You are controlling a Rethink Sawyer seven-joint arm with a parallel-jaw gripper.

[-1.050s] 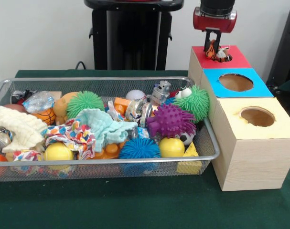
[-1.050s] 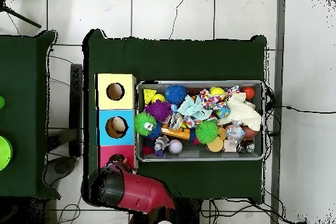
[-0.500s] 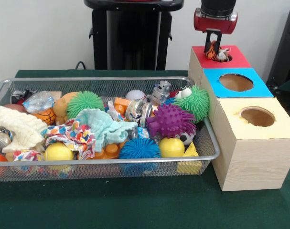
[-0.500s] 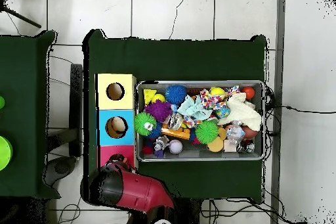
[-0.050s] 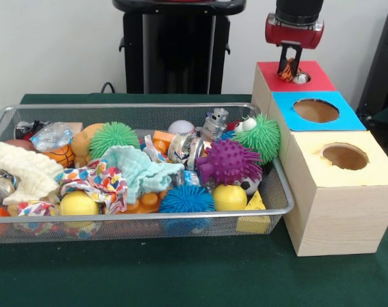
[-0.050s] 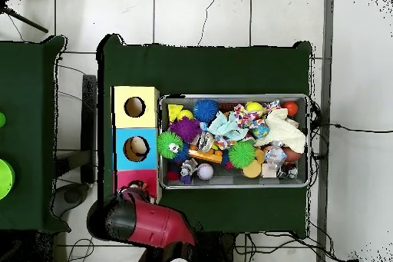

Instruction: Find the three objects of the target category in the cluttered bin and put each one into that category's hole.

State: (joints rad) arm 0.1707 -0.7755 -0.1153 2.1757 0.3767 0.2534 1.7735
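Over the red box (image 5: 294, 75) at the far end of the row, the gripper (image 5: 290, 66) has shifted slightly sideways and down since a second ago, and the orange striped toy (image 5: 287, 68) now shows less, pinched between the closed jaws right at the hole. It lies slantwise across the hole, long axis nearer level. The boxes and the wire bin (image 5: 278, 192) of clutter sit on a green cloth (image 5: 181, 275); overhead, pale floor tiles (image 6: 230, 13) surround the table.
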